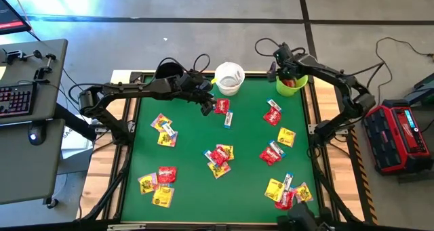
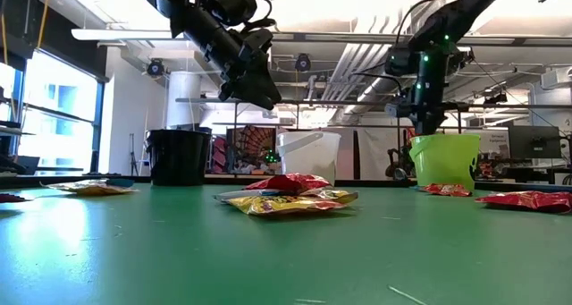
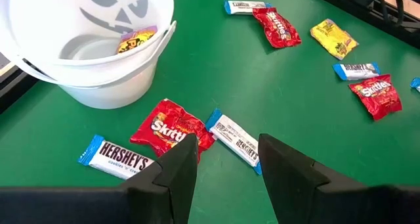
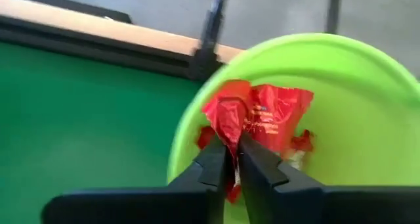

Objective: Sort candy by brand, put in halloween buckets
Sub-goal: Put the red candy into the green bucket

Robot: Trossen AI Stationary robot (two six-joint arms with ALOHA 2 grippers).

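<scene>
The right gripper [image 4: 233,161] pinches a red packet [image 4: 259,115] over the green pail [image 4: 367,86] at the table's far right corner; the left gripper [image 3: 223,161] hangs spread beside the white pail [image 3: 98,79].

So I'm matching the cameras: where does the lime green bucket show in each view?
High view: lime green bucket at the table's far right corner, under the right gripper.
Low view: right of centre.
Left wrist view: not in it.
Right wrist view: fills the right half.
Shared landmark: white bucket.
</scene>
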